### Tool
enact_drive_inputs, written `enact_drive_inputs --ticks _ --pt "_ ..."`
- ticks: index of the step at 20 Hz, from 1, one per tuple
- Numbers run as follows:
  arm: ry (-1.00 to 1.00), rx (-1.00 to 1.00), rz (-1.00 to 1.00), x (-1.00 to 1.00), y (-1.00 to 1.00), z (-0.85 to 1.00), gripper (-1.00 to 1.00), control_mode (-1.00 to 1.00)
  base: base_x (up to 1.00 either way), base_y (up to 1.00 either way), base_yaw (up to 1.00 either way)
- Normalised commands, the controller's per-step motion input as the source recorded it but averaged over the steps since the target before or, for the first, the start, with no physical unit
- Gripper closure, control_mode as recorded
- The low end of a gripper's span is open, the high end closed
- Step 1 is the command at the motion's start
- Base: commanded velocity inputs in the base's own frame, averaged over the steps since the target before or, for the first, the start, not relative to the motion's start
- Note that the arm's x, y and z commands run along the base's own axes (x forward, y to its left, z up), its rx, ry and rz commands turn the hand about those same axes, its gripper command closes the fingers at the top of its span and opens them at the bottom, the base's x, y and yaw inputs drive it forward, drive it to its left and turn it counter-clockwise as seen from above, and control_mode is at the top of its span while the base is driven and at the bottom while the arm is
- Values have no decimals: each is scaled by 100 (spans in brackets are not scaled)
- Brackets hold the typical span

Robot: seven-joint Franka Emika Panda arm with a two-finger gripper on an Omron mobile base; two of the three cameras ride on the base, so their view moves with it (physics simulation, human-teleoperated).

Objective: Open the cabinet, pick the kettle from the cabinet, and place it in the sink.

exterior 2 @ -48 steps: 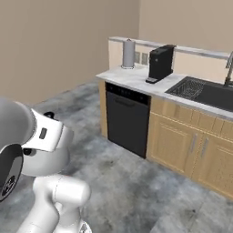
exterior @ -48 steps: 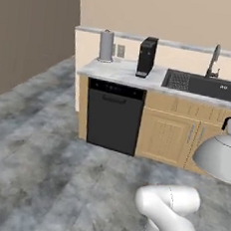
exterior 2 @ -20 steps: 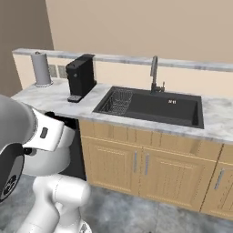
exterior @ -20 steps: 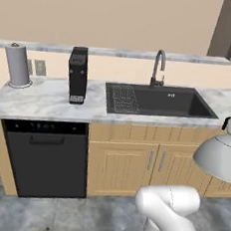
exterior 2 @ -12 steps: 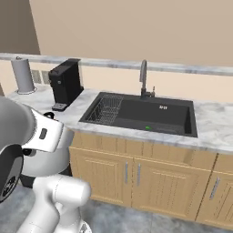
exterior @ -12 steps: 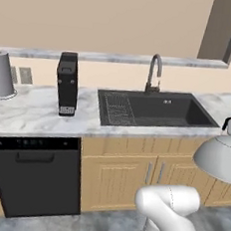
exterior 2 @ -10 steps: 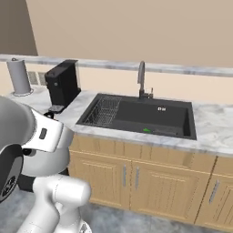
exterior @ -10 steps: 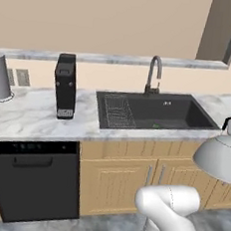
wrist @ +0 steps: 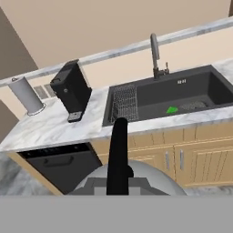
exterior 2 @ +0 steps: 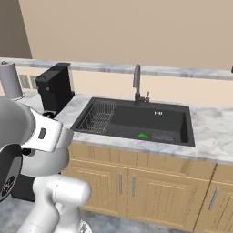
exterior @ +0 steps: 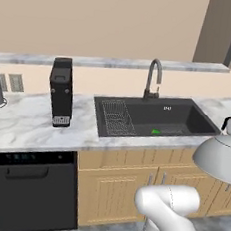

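The squat, dome-shaped, silvery-grey metal kettle (wrist: 129,179) is seen in the hand view directly below the fingers, its black top handle (wrist: 118,154) rising straight up toward them. The fingertips themselves are visible there, and the jaws are taken to be shut on that handle, with the kettle hanging from them. In the left base view the kettle's dome (exterior: 219,156) is carried in the air on the near side of the counter edge, clear of the marble top.

The dark grey rectangular sink (wrist: 200,91) lies ahead of the fingers and lower, offset toward the faucet side. Its long axis runs across the line of approach, along the counter. The wire rack (wrist: 124,105) fills the end of the basin nearest the fingers; the open floor with a small green item (wrist: 171,109) lies beyond it. The curved grey gooseneck faucet (wrist: 155,51) stands at the far rim.

Judged from this, a forward carry over the counter edge, then a descent, is still needed.
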Motion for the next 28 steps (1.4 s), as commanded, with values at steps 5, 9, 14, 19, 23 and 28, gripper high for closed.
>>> enact_drive_inputs --ticks 5,9,14,19,23,28 --pt "0 0 0 0 0 0 100 100 25 -31 -4" --pt "0 0 0 0 0 0 100 100 26 -34 -5" --pt "0 0 0 0 0 0 100 100 24 -42 -5" --pt "0 0 0 0 0 0 100 100 46 -17 -1" --pt "0 0 0 0 0 0 100 100 55 -7 0" --pt "0 0 0 0 0 0 100 100 52 -12 0"
